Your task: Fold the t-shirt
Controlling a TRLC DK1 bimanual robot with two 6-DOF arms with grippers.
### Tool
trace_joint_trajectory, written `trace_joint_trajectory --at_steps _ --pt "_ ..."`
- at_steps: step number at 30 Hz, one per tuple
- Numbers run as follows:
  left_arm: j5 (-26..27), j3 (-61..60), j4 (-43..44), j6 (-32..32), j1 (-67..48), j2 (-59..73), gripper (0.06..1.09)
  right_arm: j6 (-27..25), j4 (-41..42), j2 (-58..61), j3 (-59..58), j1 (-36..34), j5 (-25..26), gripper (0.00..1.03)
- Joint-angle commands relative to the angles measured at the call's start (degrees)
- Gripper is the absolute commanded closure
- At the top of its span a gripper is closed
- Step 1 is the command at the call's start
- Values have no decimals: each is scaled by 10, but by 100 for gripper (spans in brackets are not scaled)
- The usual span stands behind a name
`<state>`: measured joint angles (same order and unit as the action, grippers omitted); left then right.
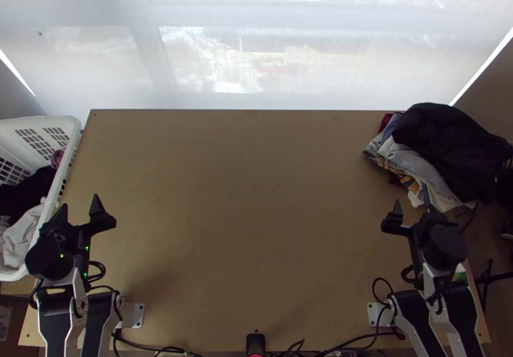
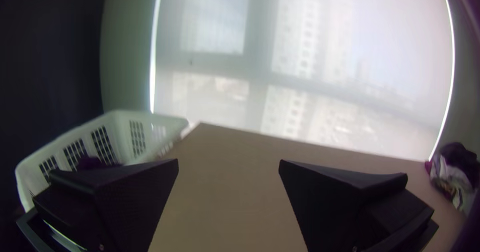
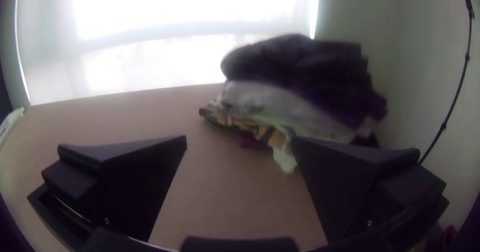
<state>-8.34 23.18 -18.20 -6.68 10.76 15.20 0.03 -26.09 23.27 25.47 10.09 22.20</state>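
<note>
White basket (image 1: 75,136), tan table (image 1: 250,216), black cloth (image 1: 445,136) over pale grey and orange-patterned cloths (image 1: 417,165)

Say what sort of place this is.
Probably a robotics workspace in a room: two mounted robot arms at a wooden table, a basket of laundry, piled clothes, and a large window behind.

Lettering check: I can read no text, label, brand, number or sign in my views.
</note>
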Motion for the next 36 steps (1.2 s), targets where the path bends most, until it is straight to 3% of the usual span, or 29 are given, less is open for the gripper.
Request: trace_joint_trajectory --at_steps 1,10,15,17,21,28,32,36 --pt "-84 105 -41 -50 -57 41 10 -56 -33 124 89 79 31 5" --pt "-86 189 -116 -63 59 149 10 -59 -102 173 169 100 7 5" --pt "-67 210 -77 -69 163 222 10 -57 -128 187 185 106 3 5" --pt "-66 219 -45 -47 179 264 10 -57 -135 189 186 107 3 5" --pt "-66 295 -48 72 179 399 10 -57 -153 189 186 107 3 5" --pt "-61 433 -69 40 236 594 11 -62 -168 194 187 110 4 5" --pt "-55 508 -64 87 278 683 11 -71 -173 201 188 110 4 5" --pt "-55 601 -70 61 347 802 11 -79 -178 206 189 111 4 5"
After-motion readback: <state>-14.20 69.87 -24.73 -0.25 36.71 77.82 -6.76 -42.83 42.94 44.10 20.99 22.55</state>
